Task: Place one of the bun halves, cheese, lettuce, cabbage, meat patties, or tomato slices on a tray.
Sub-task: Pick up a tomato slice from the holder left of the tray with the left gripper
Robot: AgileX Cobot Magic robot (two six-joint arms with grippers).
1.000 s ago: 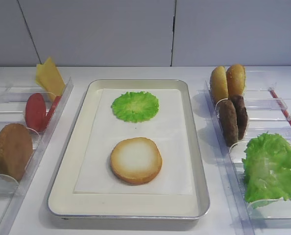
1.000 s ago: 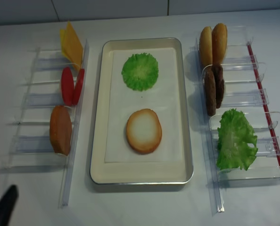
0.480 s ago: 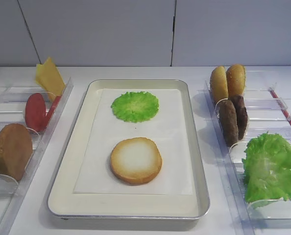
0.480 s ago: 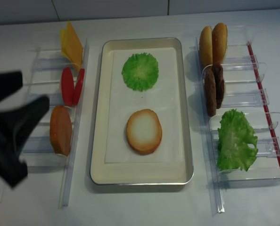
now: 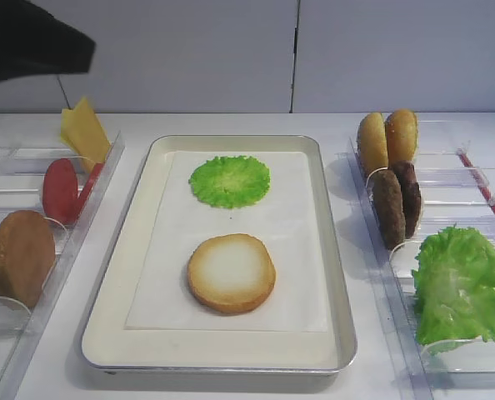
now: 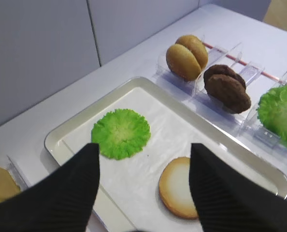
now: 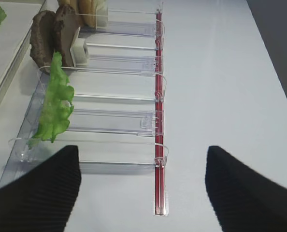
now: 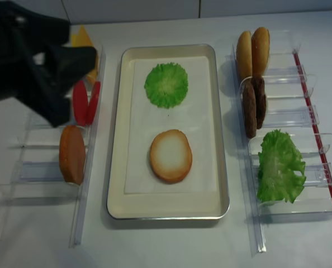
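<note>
The silver tray (image 8: 224, 167) holds a pale-faced bun half (image 8: 170, 156) and a flat round green leaf disc (image 8: 166, 84). In the left rack stand yellow cheese (image 5: 82, 129), red tomato slices (image 5: 62, 190) and a brown bun half (image 5: 20, 257). My left gripper (image 8: 81, 43) hovers open and empty above that rack, over the cheese and tomato slices. Its wrist view looks between the fingers (image 6: 66, 193) at the tray (image 6: 54, 141). The right rack holds bun halves (image 8: 252, 51), meat patties (image 8: 254, 106) and ruffled lettuce (image 8: 279, 164). My right gripper (image 7: 141, 150) stays open, low, beyond that rack's near end.
Clear plastic racks (image 8: 43, 173) flank the tray on both sides, and the right rack has a red strip (image 7: 158, 159) along its outer edge. A grey wall (image 5: 297, 50) rises behind the white table.
My left gripper has come up from the front-left corner and moved back over the left rack, towards the tomato slices and cheese. The food has not moved.
</note>
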